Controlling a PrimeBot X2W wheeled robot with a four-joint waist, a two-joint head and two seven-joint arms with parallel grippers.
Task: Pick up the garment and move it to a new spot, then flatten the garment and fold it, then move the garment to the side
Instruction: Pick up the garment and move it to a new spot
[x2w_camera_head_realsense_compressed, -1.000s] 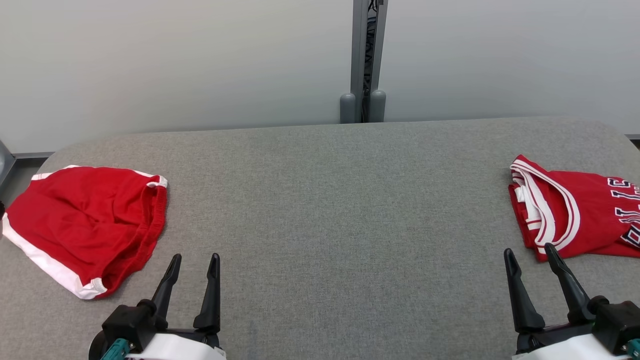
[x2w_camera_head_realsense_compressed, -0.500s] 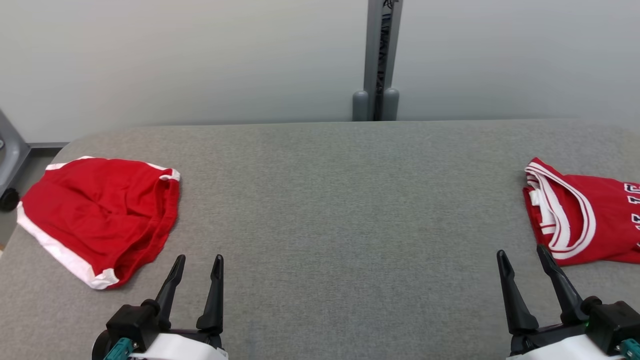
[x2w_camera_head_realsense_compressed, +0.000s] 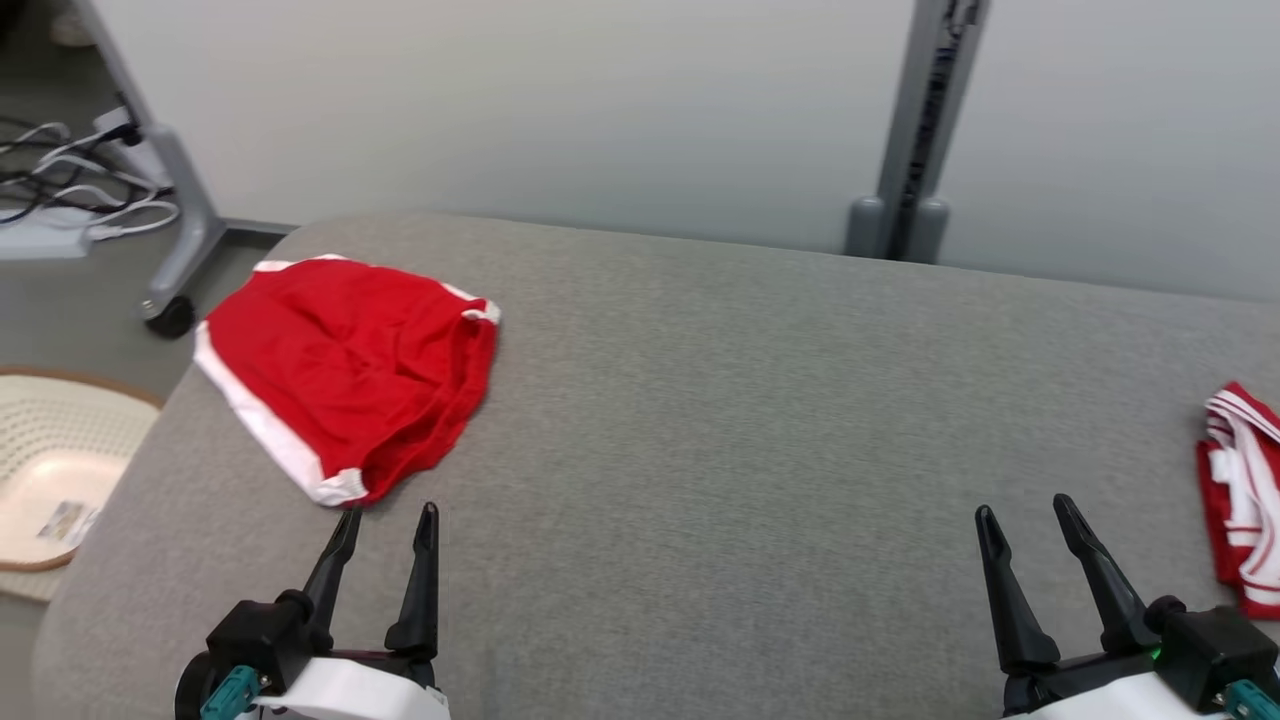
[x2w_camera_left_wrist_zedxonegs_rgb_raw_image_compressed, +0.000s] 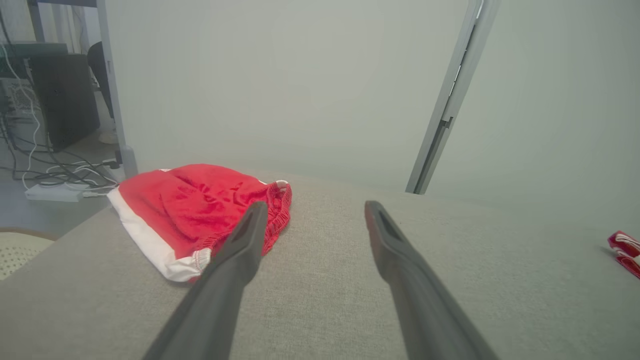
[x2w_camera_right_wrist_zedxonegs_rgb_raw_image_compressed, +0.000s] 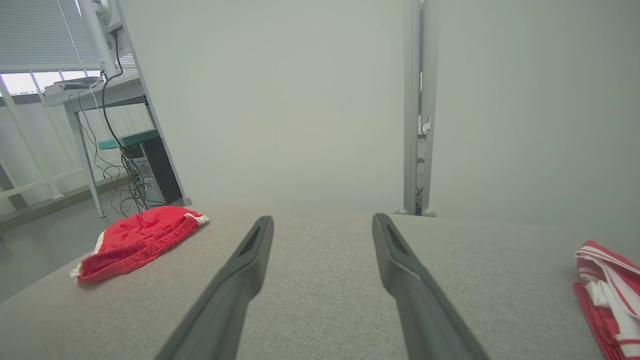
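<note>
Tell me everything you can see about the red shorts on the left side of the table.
The red shorts look like soft knit fabric, with white bands along the leg hems and a gathered, ribbed red waistband. They lie loosely flattened and wrinkled near the left end of the grey padded table, resting on its surface. One white-trimmed corner points toward the left gripper, whose open fingers are close by and grip nothing.
</note>
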